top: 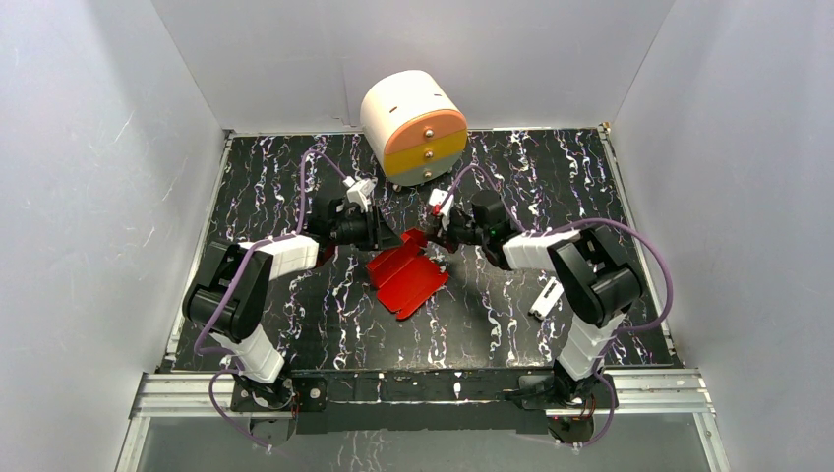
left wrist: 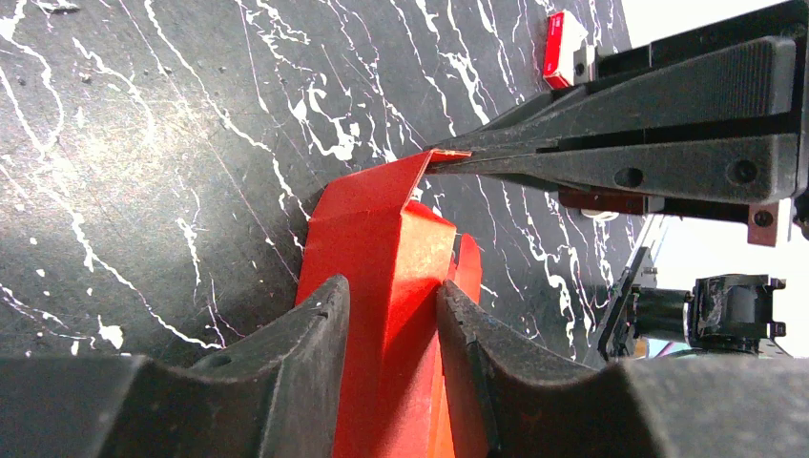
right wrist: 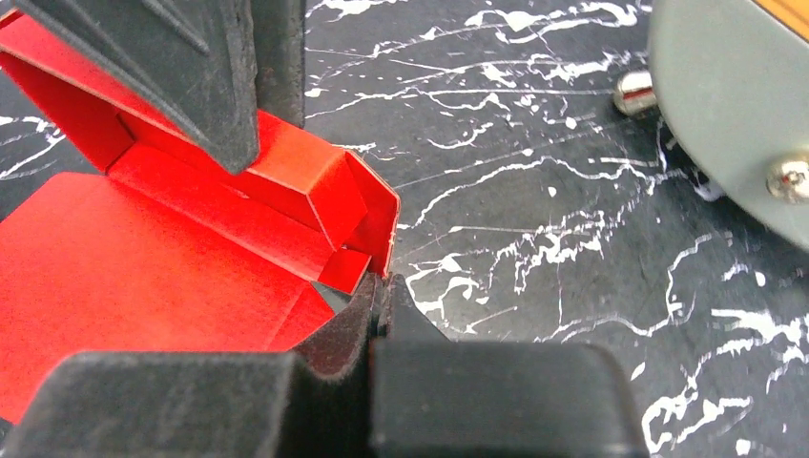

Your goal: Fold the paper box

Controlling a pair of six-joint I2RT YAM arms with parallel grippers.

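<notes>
The paper box is bright red card lying partly folded at the middle of the black marbled table, one wide panel flat and its far wall raised. My left gripper reaches in from the left. In the left wrist view its fingertips stand on either side of a folded red wall and press against it. My right gripper comes from the right, shut on the tip of a side flap. Its closed jaws pinch the card edge, and they show from the side as my right gripper.
A round white, orange and yellow drawer unit stands at the back centre, close behind both grippers; its grey front and metal knobs fill the right wrist view's top right. A small white packet lies near the right arm. White walls enclose the table.
</notes>
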